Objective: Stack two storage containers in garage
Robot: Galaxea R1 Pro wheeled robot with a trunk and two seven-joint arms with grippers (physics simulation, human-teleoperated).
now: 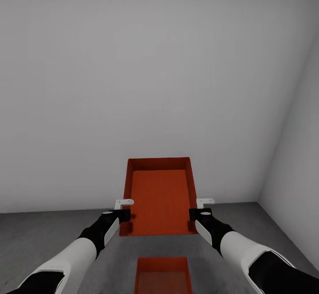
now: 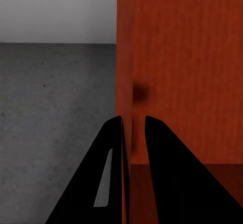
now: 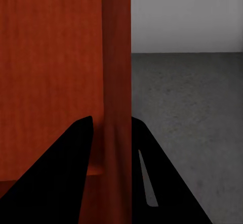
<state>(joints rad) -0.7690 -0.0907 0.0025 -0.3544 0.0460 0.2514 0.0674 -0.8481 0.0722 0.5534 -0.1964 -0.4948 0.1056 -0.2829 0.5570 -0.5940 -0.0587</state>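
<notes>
Grey speckled concrete floor [image 1: 44, 236] meets plain white walls [image 1: 133, 63]. No writing is seen. One orange-red ribbed open-top bin [image 1: 160, 199] is clamped by its side walls between left gripper [image 1: 125, 214] and right gripper [image 1: 195, 214]; beneath it, a second alike bin [image 1: 163, 276] is cut off by the frame edge.

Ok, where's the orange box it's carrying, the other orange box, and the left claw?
Held container [image 1: 159, 201]: head view, on its ribbed inside bottom.
Second container [image 1: 163, 280]: head view, on its inside bottom, resting on the grey floor.
Left claw [image 2: 133, 128]: left wrist view, midway between fingertips, astride the held container's wall.

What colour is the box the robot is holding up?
Orange-red, with fine ribbing. The held container shows best in the head view.
</notes>
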